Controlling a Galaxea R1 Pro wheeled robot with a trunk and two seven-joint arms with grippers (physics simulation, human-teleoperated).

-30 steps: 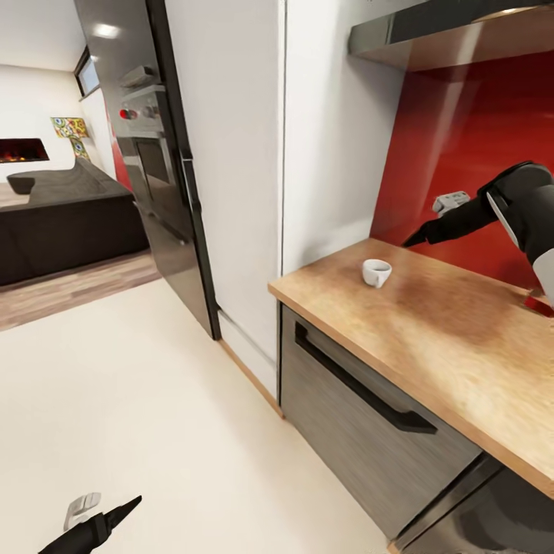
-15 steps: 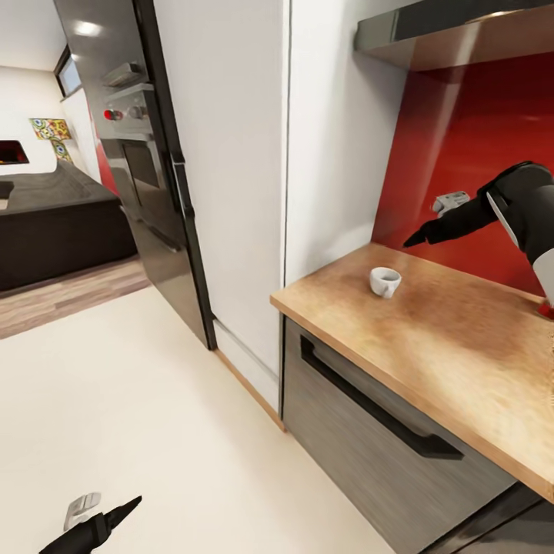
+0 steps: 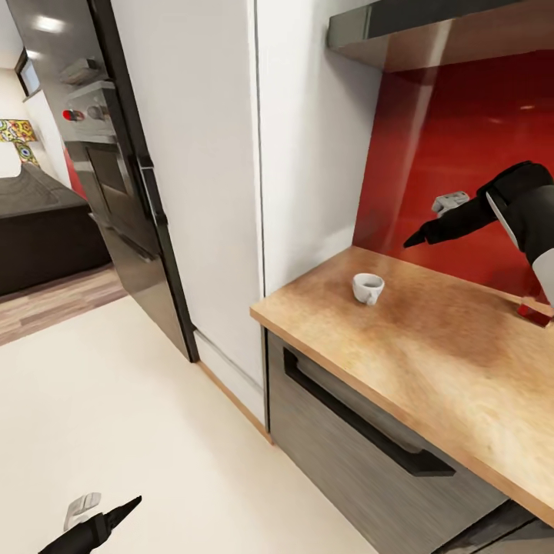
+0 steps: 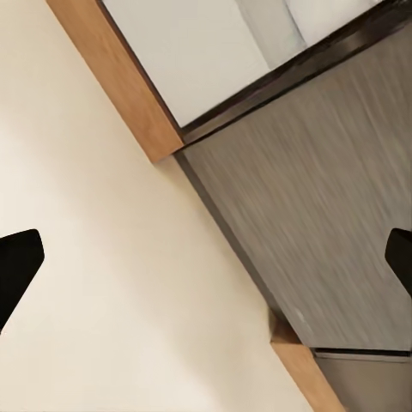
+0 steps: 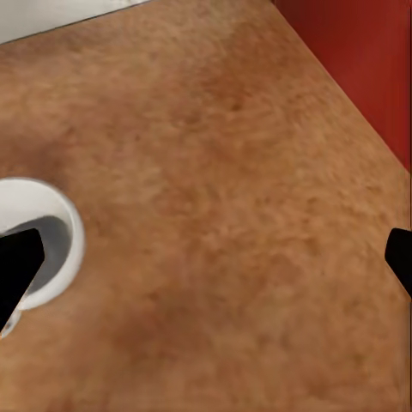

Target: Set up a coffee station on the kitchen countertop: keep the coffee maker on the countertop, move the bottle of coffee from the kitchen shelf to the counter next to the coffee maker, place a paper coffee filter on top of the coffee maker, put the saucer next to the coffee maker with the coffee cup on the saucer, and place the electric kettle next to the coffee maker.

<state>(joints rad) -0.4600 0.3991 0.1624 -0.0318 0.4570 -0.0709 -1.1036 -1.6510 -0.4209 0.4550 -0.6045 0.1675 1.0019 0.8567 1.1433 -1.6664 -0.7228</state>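
Our right gripper (image 3: 415, 238), jaws spread and empty, hangs above the kitchen countertop (image 3: 431, 346). The coffee cup (image 3: 367, 288) stands below it, nearer us. Our left gripper (image 3: 127, 508), also spread, is far off.

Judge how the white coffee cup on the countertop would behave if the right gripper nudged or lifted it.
The coffee cup looks small, so probably light and apt to slide on the smooth countertop. It stands upright; a high push might tip it. Its rigid rim should suit pinching.

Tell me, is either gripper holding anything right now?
Nothing is held. The right gripper hangs open above the countertop near the coffee cup; the left gripper is open over the floor.
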